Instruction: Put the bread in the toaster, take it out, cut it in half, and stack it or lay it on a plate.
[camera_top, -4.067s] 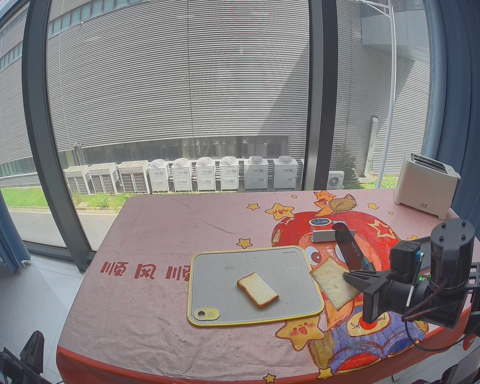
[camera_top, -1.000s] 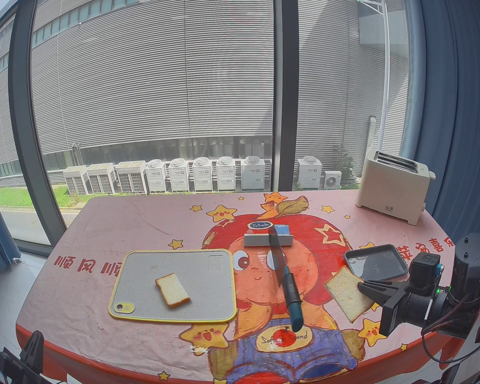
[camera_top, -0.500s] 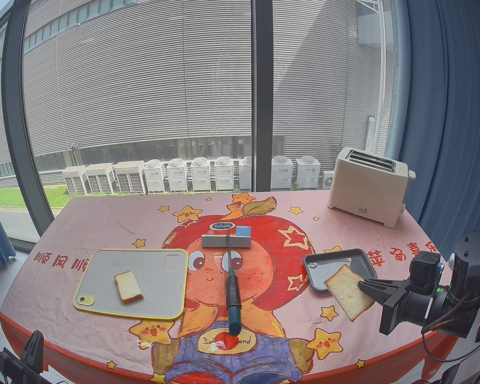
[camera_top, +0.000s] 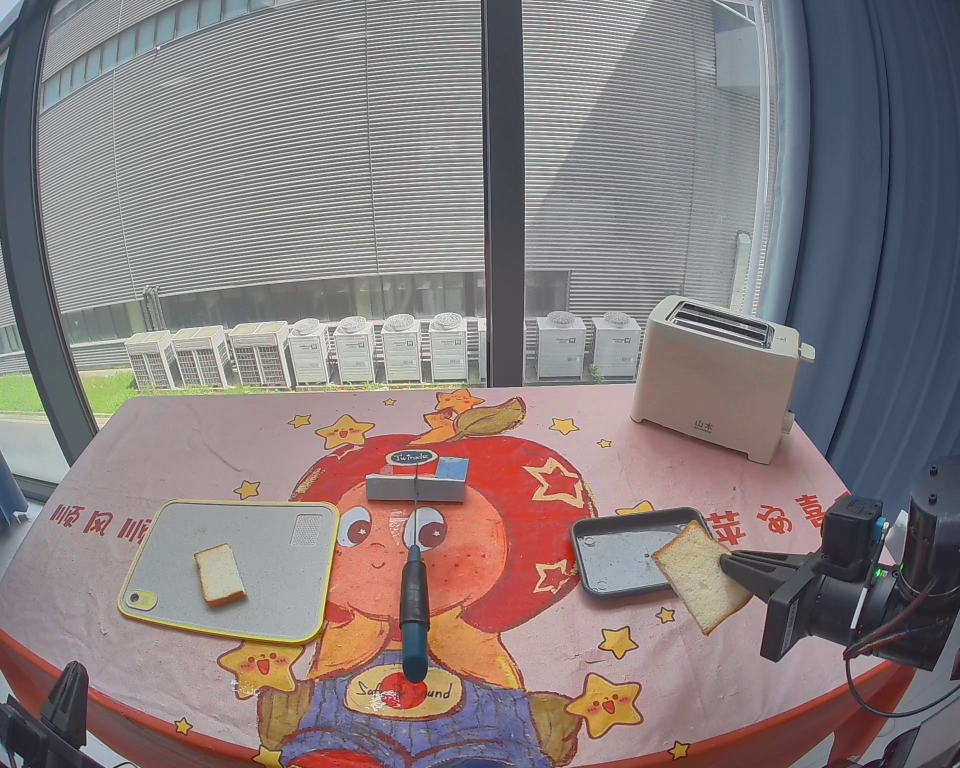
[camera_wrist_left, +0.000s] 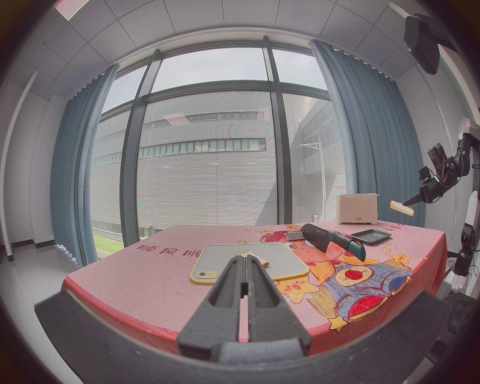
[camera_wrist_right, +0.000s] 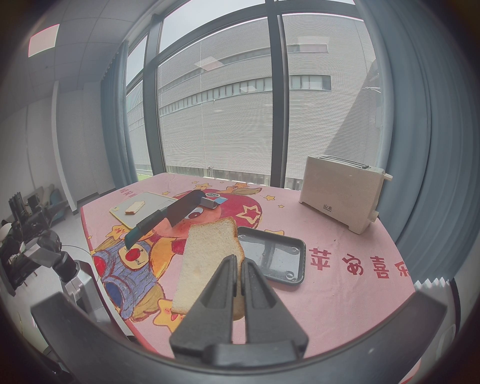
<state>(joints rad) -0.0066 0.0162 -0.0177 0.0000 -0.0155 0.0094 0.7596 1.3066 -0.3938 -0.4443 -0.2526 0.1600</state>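
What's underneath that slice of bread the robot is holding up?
The slice in the right pincer hangs in the air. Below it lie the pink tablecloth and the edge of a dark tray. The slice covers that tray corner, so anything there stays hidden.

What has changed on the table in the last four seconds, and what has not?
The right tool, shut on the bread slice, carried it rightward from beside the cutting board to above the tray; the head camera turned along. The small bread piece, knife and toaster stayed put.
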